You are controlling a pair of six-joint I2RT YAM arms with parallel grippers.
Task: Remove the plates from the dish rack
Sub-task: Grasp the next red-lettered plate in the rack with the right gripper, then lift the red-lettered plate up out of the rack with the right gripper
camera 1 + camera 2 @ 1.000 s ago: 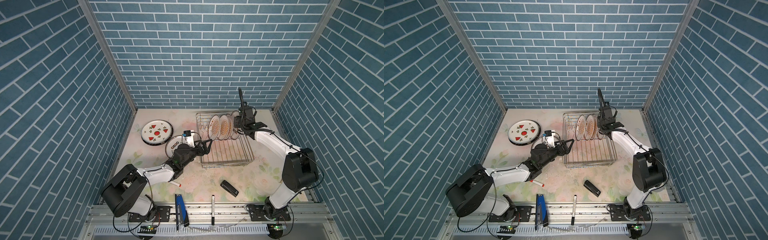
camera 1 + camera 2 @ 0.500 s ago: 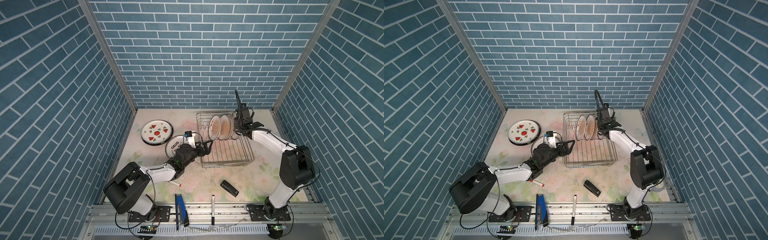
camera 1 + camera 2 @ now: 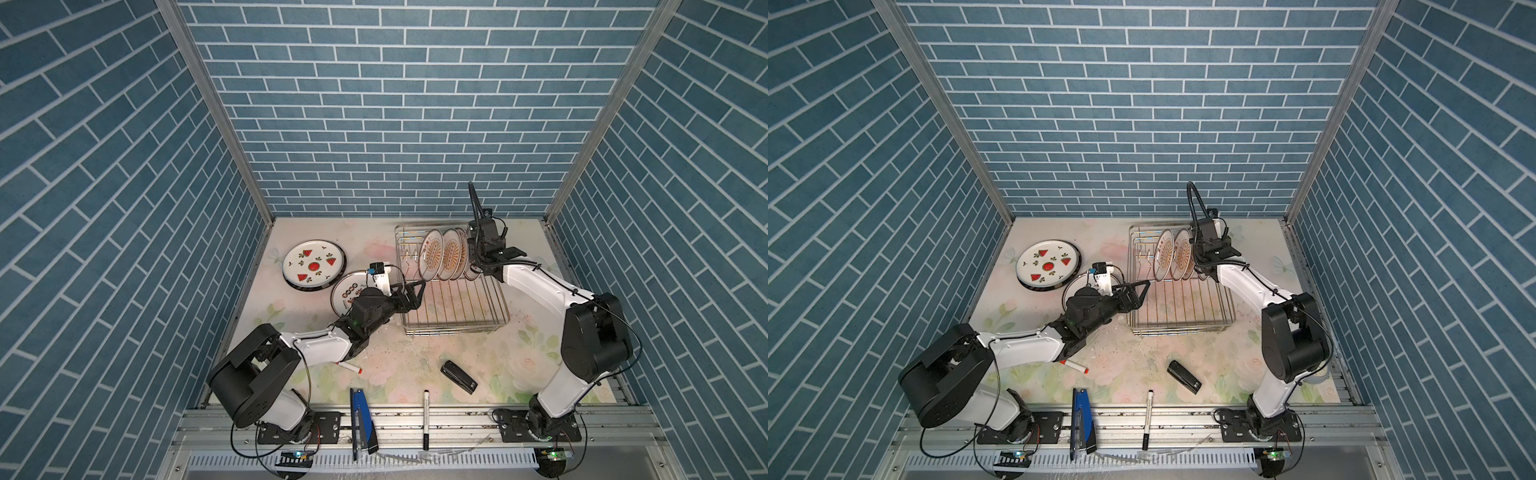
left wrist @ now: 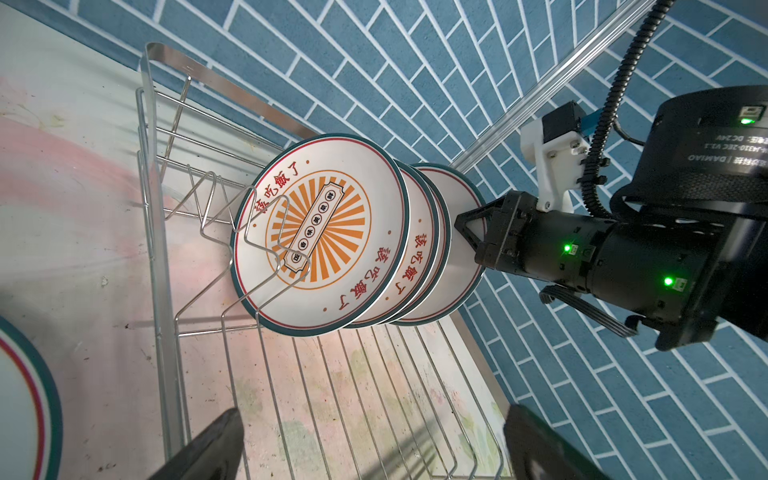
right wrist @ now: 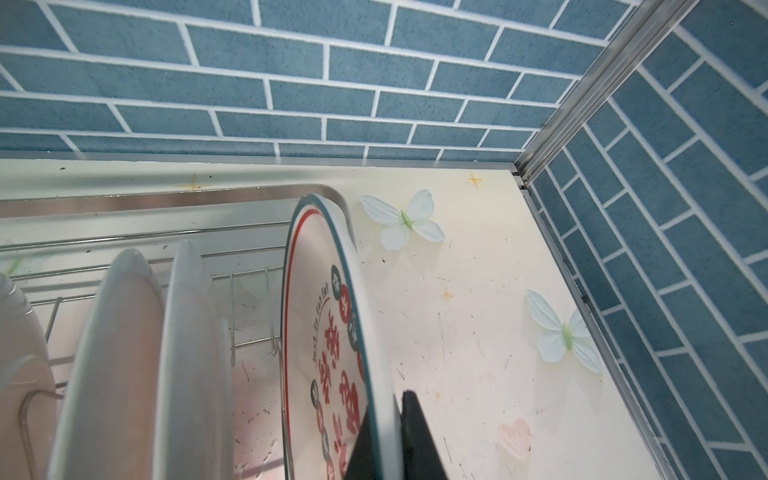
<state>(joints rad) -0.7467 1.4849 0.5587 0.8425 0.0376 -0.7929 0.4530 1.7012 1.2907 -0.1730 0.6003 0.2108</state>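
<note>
Left hand [image 3: 417,294] spread wide, right hand [image 5: 388,446] clamping rightmost racked plate [image 5: 328,332].
Watermelon plate [image 3: 313,264] is lying on the desk [image 3: 415,365], far left; my left hand is hovering at the dish rack's [image 3: 457,329] left edge; my right is gripping the rightmost racked plate's rim.

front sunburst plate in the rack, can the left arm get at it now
Probably yes: the left gripper, fingers open, points at the front sunburst plate, with only the dish rack's wire prongs across its face. The right gripper is shut on the far end plate.
</note>
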